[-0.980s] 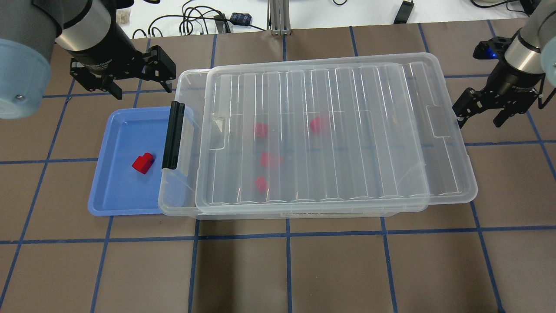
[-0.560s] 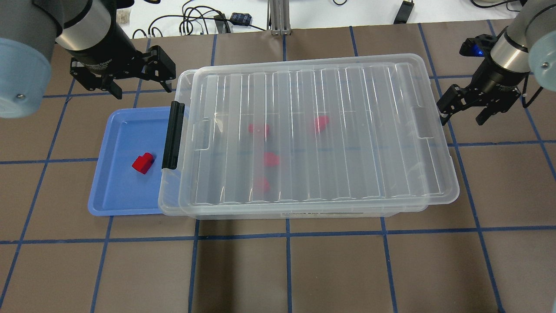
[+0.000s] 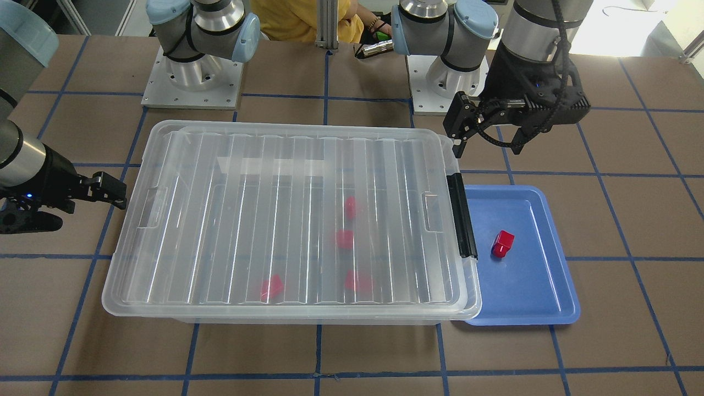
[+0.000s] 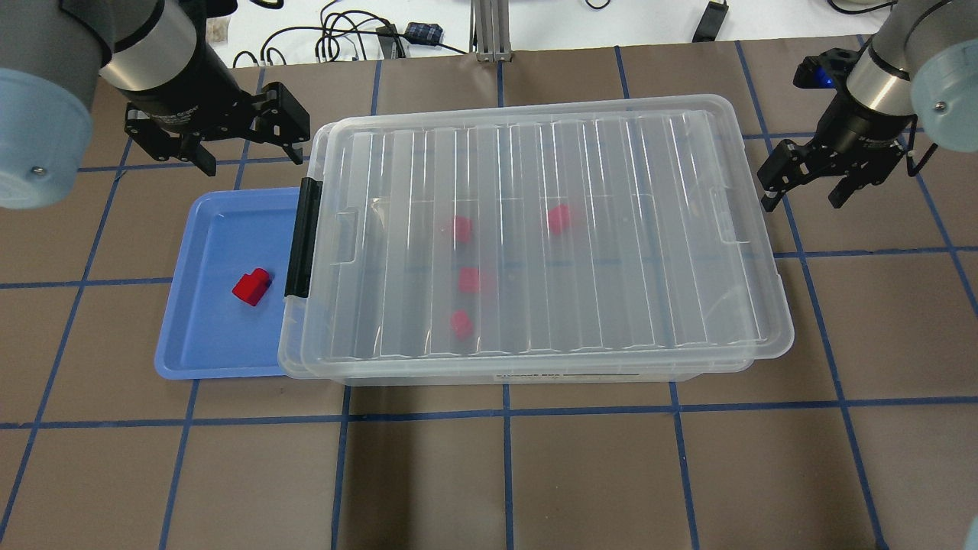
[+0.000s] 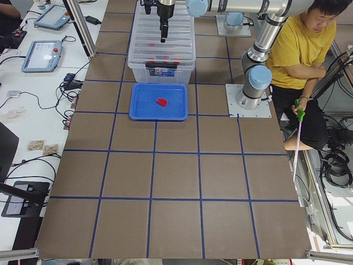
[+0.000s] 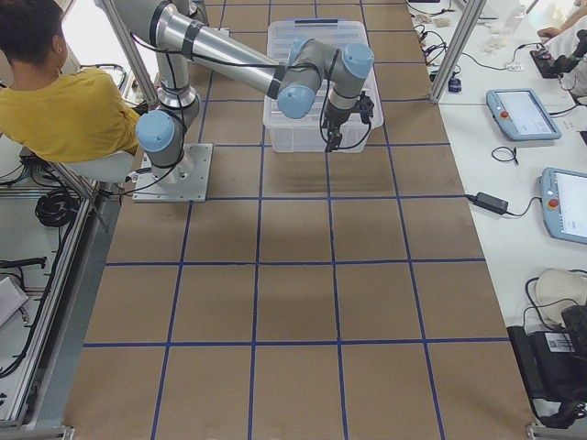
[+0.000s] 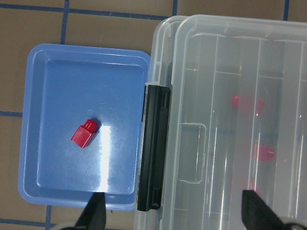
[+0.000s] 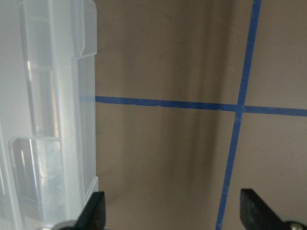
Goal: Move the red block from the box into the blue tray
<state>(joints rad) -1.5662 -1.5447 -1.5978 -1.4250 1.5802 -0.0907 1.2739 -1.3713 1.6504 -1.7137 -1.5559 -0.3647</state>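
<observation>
One red block lies in the blue tray, left of the box. The ribbed clear lid covers the box, and its black latch bar is at the tray end. Several red blocks show blurred through the lid. My left gripper is open and empty, above the table just behind the tray's far edge. My right gripper is open and empty, just off the box's right end. In the front-facing view the block lies in the tray.
The box and tray stand on a brown table with a blue tape grid. Cables and a metal post lie at the far edge. A person in yellow sits beside the robot's bases.
The lid has slid left across the box and now covers it almost squarely. My right gripper has moved left with it, toward the box's end. The left arm has not moved.
</observation>
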